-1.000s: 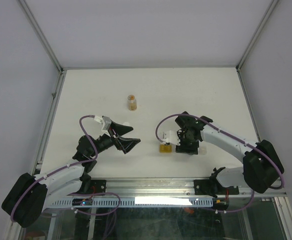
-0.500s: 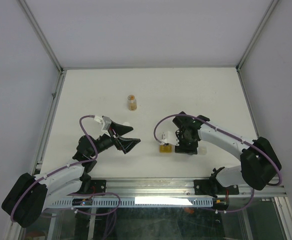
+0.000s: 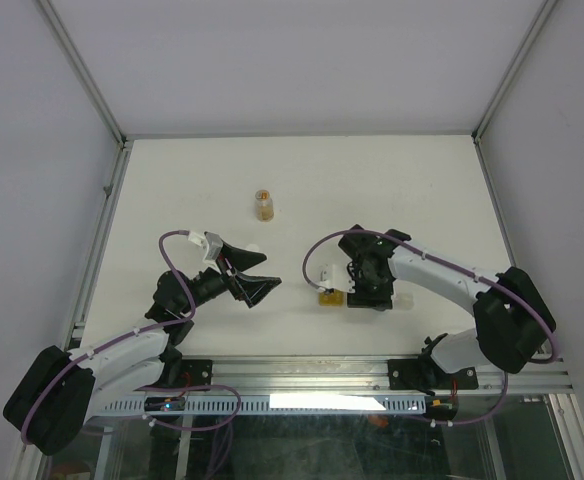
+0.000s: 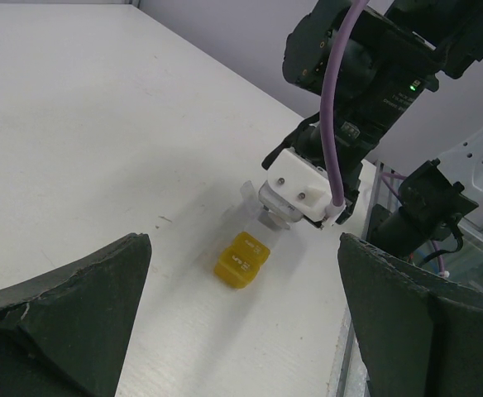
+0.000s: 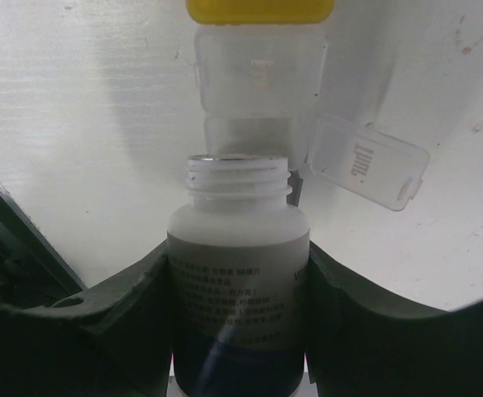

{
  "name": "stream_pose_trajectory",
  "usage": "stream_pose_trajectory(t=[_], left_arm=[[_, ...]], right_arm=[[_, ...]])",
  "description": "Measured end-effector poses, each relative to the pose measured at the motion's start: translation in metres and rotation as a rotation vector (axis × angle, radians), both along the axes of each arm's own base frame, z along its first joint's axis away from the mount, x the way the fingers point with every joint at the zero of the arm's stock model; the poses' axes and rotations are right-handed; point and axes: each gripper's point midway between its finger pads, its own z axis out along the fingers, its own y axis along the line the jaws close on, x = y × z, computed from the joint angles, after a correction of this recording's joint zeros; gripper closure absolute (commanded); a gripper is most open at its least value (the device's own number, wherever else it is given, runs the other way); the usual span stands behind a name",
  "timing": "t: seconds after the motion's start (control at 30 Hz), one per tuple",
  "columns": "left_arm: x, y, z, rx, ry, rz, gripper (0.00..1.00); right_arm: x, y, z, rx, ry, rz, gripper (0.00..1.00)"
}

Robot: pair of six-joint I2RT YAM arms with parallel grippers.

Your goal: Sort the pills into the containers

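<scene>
My right gripper (image 5: 237,258) is shut on an uncapped white bottle (image 5: 237,273). The bottle lies tipped, with its mouth right at the containers. Of the containers strip I see a yellow box (image 5: 258,10) at the far end and a clear-looking box (image 5: 258,70) beside it. A clear lid (image 5: 365,161) is flipped open to the right. From above, the yellow box (image 3: 329,297) lies just left of the right gripper (image 3: 367,285). My left gripper (image 3: 257,278) hangs open and holds nothing, a hand's width left of the strip. In its own view the yellow box (image 4: 243,259) lies ahead. No pills show.
A small amber bottle (image 3: 263,205) stands upright toward the back of the white table (image 3: 422,180). Metal frame rails (image 3: 102,230) run along the table's left and right sides. The arms' bases sit at the near edge.
The right arm has shifted slightly left and nearer, but its gripper has stayed about where it was. The left arm has not moved.
</scene>
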Motion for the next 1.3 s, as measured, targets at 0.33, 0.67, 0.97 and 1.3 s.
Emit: stream_pose_trajectory(t=[0.33, 0.67, 0.97, 1.3], left_arm=[[-0.0004, 0.0003, 0.0019, -0.003, -0.006, 0.000, 0.01], [-0.0008, 0.0006, 0.0032, -0.006, -0.011, 0.000, 0.01], [-0.0011, 0.0008, 0.0046, -0.008, -0.016, 0.000, 0.01], [-0.0016, 0.0011, 0.0030, -0.003, -0.009, 0.000, 0.01]], right_arm=[[0.0013, -0.0014, 0.0000, -0.026, -0.002, -0.007, 1.00], [0.0034, 0.0023, 0.0020, -0.034, -0.004, -0.001, 1.00], [0.0035, 0.0001, 0.0035, -0.046, -0.006, -0.007, 1.00], [-0.0021, -0.0006, 0.0023, -0.048, 0.022, -0.013, 1.00]])
